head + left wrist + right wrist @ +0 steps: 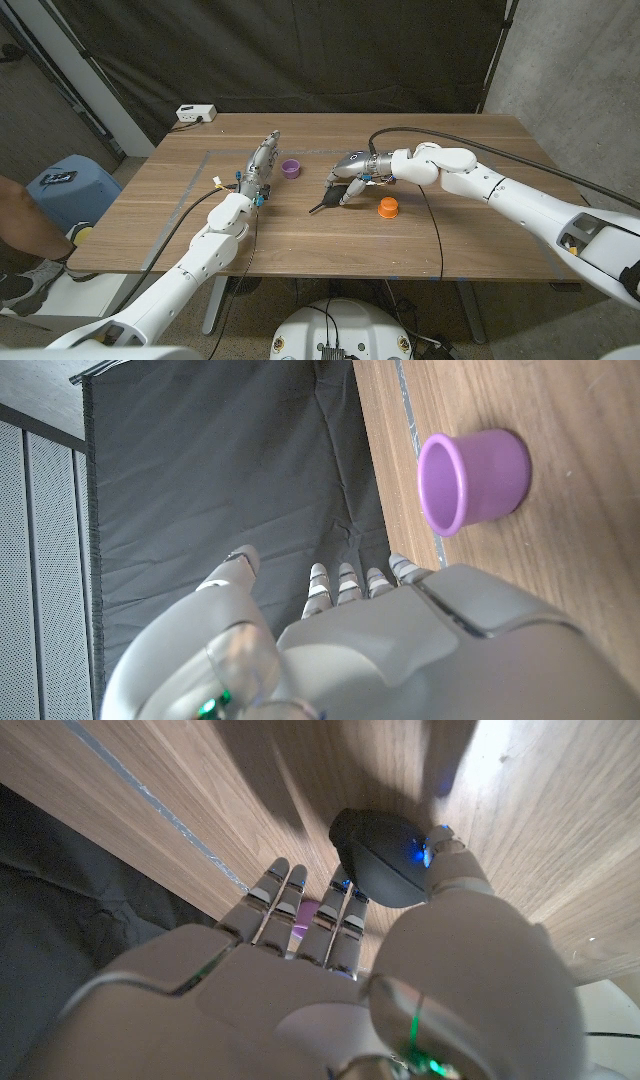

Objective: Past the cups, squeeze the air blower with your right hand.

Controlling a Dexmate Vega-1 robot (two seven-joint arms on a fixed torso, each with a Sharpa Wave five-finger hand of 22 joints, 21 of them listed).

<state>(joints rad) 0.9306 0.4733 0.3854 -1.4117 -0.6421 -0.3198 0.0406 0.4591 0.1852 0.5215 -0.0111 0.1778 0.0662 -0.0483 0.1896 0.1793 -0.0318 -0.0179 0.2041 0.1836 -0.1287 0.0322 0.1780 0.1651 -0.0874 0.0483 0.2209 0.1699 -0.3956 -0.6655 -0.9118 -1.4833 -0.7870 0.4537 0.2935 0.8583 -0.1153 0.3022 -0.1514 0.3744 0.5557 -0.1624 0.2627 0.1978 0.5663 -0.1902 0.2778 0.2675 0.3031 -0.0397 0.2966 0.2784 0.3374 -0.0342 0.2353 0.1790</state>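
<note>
Right robot hand (349, 172) gripping the black air blower (327, 201).
Reaching in, fingers curled down, just beside the orange cup (388, 207); left robot hand (261, 163) open, fingers straight, beside the purple cup (291, 169).

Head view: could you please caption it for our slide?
Right hand grips the black air blower between purple cup and orange cup.

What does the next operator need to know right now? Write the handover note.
Right hand: holds the black air blower at mid-table, nozzle pointing down at the wood.
Left hand: holds nothing, fingers straight, beside the purple cup.
Orange cup: on the table, nearer the robot than the right hand.
Done: blower is in hand.
Left: whether it has been squeezed cannot be told; squeeze it.
</note>
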